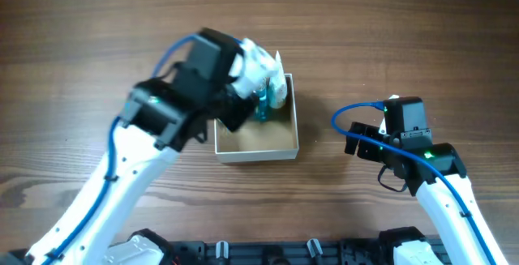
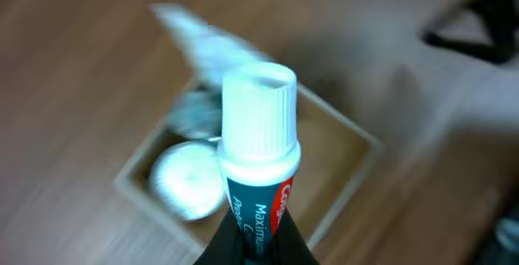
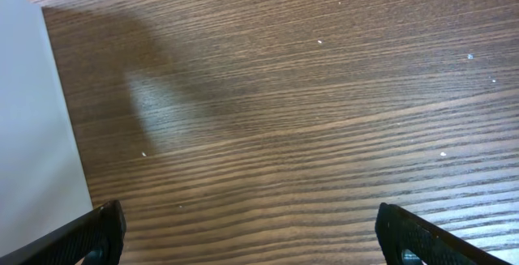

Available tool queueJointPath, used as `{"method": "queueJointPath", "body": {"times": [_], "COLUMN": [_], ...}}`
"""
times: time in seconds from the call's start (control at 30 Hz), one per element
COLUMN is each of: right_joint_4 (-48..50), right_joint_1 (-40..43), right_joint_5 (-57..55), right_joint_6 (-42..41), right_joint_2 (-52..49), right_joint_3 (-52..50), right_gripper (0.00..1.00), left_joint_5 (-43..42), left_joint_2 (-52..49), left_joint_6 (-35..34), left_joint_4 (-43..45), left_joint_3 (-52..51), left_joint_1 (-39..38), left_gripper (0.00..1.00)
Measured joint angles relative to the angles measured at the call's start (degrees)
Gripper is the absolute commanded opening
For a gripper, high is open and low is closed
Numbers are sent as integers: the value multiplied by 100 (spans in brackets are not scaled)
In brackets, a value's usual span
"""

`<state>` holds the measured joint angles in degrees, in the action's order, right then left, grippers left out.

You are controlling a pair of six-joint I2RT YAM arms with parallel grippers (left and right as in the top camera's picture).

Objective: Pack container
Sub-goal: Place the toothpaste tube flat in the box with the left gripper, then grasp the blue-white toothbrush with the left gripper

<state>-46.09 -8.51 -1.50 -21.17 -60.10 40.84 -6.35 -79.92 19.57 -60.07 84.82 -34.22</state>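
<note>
Container (image 1: 255, 138) sits at the centre of the overhead frame on the wooden table (image 1: 81, 22): a square, shallow box with thin white walls and a tan floor, the lower half of that floor bare. The left gripper (image 2: 255, 249) is above the container's upper portion, pinching a toothpaste tube (image 2: 258, 188) (teal body, white ribbed cap, red patch on the label) between its dark fingers at the bottom edge of the left wrist frame. The cap points up towards that camera. The tube's lower end is well above the container floor, though the arm covers it from overhead. Inside the container, left of the tube in the wrist frame, lies a small round white jar (image 2: 185, 180). A white packet-like object (image 2: 203, 42), probably a wrapper or sachet, stands up over the container's far corner. The right gripper (image 3: 251, 245) is at the right of the overhead frame, apart from the container, spread wide and holding nothing. Its fingertips show in the lower corners of the right wrist frame over wood, with the container's white wall at the left edge.
</note>
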Motion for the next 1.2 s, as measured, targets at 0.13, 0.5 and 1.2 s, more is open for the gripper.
{"method": "queueJointPath", "body": {"times": [0.13, 0.5, 1.2], "right_joint_4": [0, -142, -337], "right_joint_1": [0, 1165, 2249], "right_joint_5": [0, -190, 0], "right_joint_6": [0, -431, -59], "right_joint_2": [0, 160, 157], "right_joint_3": [0, 0, 0], "right_gripper": [100, 100, 100], "left_joint_5": [-214, 184, 245], "left_joint_2": [-520, -1851, -2063], "left_joint_6": [444, 697, 780], "left_joint_4": [-535, -382, -66], "left_joint_3": [-24, -37, -199], "left_joint_1": [-310, -433, -433], "left_gripper": [4, 4, 51]}}
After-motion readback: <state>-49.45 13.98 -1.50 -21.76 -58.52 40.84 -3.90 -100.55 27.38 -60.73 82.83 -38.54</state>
